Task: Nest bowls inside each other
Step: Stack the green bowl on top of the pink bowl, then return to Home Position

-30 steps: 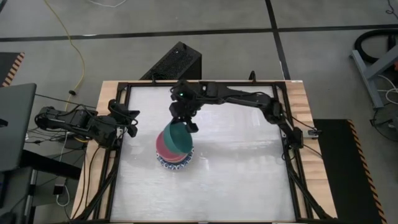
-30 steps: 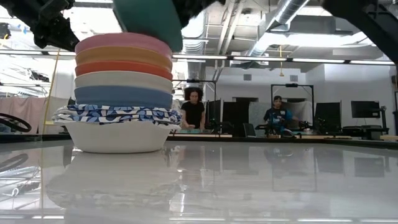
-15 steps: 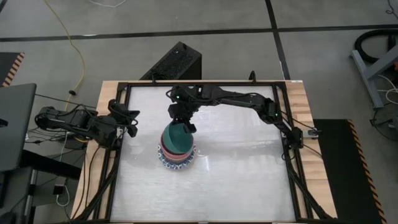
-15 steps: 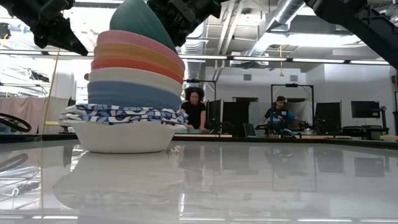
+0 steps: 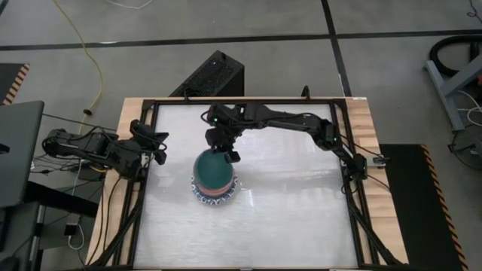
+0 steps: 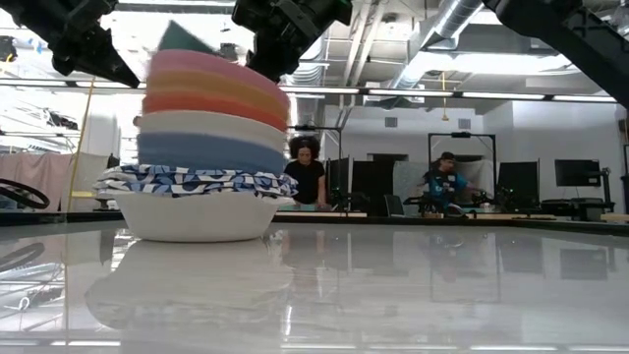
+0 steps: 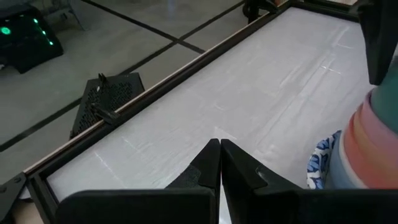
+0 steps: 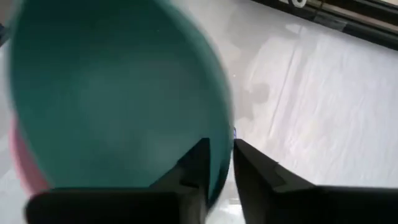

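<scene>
A stack of nested bowls [image 5: 212, 183] stands left of the table's middle. Its lowest bowl is white [image 6: 187, 218], with blue-patterned rims [image 6: 187, 181] above it, then dark blue, cream, orange and pink bowls. The teal bowl [image 5: 212, 169] lies on top, in the pink one [image 6: 206, 63], and shows blurred in the right wrist view [image 8: 118, 93]. My right gripper [image 5: 228, 154] hangs over the stack's far right side, slightly open, the teal rim between its fingers. My left gripper [image 7: 219, 152] waits shut by the table's left edge [image 5: 156, 147]. My right gripper comes slanting down from the far right, with one finger [image 8: 194, 163] inside the teal bowl and the other [image 8: 252, 169] outside its rim [image 8: 221, 146]. There is a gap between the fingers, and I cannot tell whether either touches the rim.
A black frame [image 5: 354, 196] runs around the white tabletop [image 5: 294, 211], which lies bare to the right of and nearer than the stack. A black box [image 5: 215, 75] sits beyond the far edge. Two people [image 6: 307, 169] [image 6: 437, 179] stand in the room behind.
My right gripper has sunk toward the stack. The teal bowl, held steeply tilted over the pink bowl a second ago, has tipped down and now lies less tilted inside it, its left side still sticking up above the pink rim. The stack's upper bowls have shifted and now lean.
</scene>
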Available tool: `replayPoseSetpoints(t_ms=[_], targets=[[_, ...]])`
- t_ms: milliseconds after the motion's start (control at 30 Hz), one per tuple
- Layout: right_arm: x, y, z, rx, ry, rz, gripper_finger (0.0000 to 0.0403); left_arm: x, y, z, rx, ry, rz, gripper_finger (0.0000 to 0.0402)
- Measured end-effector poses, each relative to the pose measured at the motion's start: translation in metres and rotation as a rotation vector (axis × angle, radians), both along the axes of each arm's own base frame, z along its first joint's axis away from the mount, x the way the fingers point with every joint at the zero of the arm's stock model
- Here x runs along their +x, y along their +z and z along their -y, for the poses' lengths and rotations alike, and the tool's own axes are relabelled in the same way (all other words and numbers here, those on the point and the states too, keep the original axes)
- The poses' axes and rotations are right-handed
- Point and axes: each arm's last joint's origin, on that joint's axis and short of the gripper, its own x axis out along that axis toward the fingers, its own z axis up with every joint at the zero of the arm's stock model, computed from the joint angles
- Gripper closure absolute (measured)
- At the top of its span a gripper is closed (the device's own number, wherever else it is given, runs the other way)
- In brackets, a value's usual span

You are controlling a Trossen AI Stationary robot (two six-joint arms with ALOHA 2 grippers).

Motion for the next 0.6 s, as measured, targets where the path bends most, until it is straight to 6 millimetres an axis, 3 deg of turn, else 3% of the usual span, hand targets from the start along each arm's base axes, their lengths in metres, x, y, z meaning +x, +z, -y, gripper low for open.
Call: replayPoseSetpoints(t_ms=[300, 433, 600], targets=[[-0.005, 0.004, 0.0, -0.013, -0.013, -0.019, 0.0207, 0.001, 0.001, 0.0, -0.013, -0.002, 0.02, 0.0401], [-0.018, 0.029, -0.002, -0.026, -0.003, 0.004, 0.0185, 0.009, 0.009, 0.004, -0.016, -0.13, 0.071, 0.0401], [-0.051, 0.077, -0.005, -0.042, -0.004, 0.1, 0.0191, 0.026, 0.028, 0.012, 0.035, -0.317, 0.197, 0.0401]])
